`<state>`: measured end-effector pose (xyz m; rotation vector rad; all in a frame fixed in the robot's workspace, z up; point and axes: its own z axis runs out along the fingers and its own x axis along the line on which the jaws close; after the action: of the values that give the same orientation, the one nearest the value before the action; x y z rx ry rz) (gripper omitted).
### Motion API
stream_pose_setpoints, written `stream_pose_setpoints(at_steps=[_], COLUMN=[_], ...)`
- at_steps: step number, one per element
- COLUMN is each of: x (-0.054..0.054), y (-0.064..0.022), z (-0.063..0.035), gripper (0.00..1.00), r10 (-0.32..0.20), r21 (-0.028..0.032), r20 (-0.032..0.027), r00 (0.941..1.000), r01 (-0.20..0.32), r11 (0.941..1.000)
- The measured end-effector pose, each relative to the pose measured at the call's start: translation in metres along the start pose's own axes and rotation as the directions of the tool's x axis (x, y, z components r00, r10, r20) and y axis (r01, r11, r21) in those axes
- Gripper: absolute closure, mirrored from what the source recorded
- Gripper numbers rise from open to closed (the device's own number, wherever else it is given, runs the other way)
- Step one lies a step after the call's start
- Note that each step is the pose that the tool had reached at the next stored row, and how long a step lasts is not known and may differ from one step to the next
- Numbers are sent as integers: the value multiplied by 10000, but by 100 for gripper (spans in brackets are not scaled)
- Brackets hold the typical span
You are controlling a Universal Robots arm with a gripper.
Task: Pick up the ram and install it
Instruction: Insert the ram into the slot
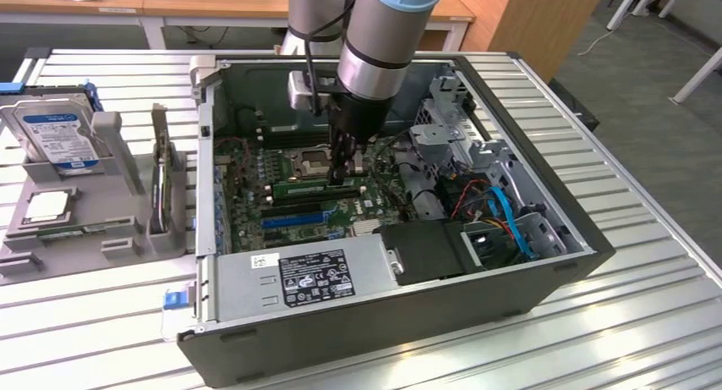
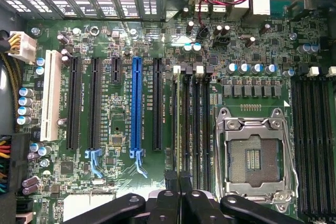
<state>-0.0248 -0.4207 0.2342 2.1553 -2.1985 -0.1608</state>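
The ram [image 1: 304,189] is lying along a memory slot beside the socket [image 1: 313,162], low in the slot and level with the board [image 2: 105,40]. We are seeing the gripper [image 1: 338,178] standing straight down on the stick's top edge, toward one end. Its fingers [image 2: 170,195] are drawn together, with barely a gap between them. We are not making out whether they are pinching the stick or only bearing down on it.

We are judging that the picking up is done and the seating is the step in hand. That step is calling for a straight downward push, with the stick kept square to the slot so both ends go in together. We cannot tell whether the end clips are closed.

The open case [image 1: 587,246] is holding the board, the power supply [image 1: 304,276] at its near side, and blue cables [image 1: 513,221] toward the exterior view's right. The socket is sitting empty with its frame open. At the exterior view's left, a grey holder [image 1: 113,238] is carrying a hard drive [image 1: 54,136], a square chip [image 1: 47,205] and an upright card [image 1: 161,178], well apart from the gripper.
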Motion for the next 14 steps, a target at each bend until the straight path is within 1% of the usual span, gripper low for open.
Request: stream_pose_setpoints(at_steps=[4,14], x=[0,-5], y=[-1,-2], z=[14,17], gripper=[89,89], r10=[-1,-2], r21=[0,0], r20=[20,22], r00=[10000,10000], r01=[1,2], r11=[10000,10000])
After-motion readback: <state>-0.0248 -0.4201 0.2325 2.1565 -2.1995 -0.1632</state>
